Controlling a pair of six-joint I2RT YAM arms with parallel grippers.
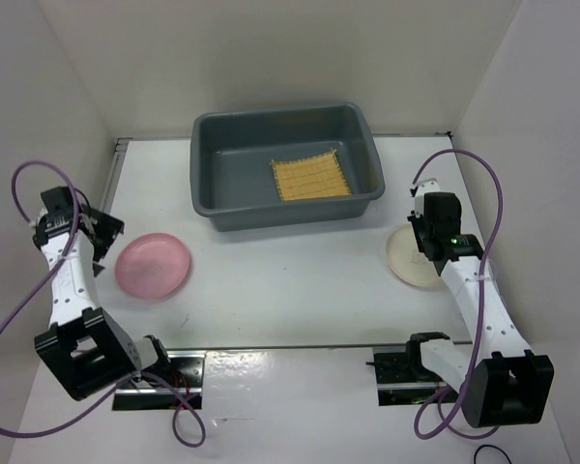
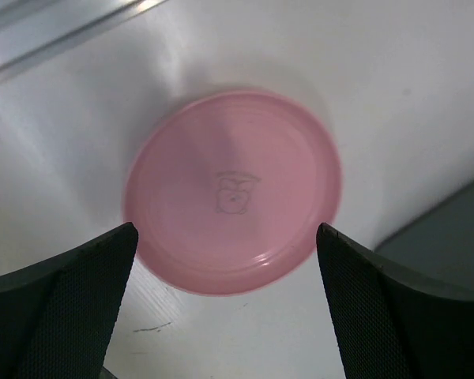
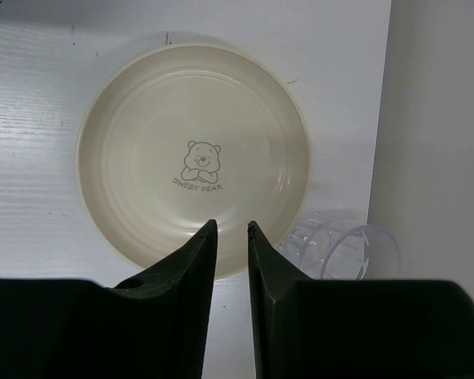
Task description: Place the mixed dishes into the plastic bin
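The pink plate (image 1: 153, 265) (image 2: 233, 189) lies flat on the table at the left. My left gripper (image 1: 101, 237) (image 2: 226, 229) hovers just left of it, wide open, its fingers spread less wide than the plate and holding nothing. At the right lies the cream-white plate (image 1: 406, 259) (image 3: 193, 158), with a bear print. My right gripper (image 1: 425, 242) (image 3: 231, 225) sits over its near rim, the jaws a narrow gap apart and nothing between them. The yellow woven placemat (image 1: 311, 177) lies inside the gray-blue plastic bin (image 1: 280, 118) at the back centre.
A clear plastic cup (image 3: 340, 249) lies on its side right beside the cream plate, close to the right wall (image 3: 434, 118). White walls enclose the table on the left, back and right. Metal base plates (image 1: 164, 372) sit at the near edge.
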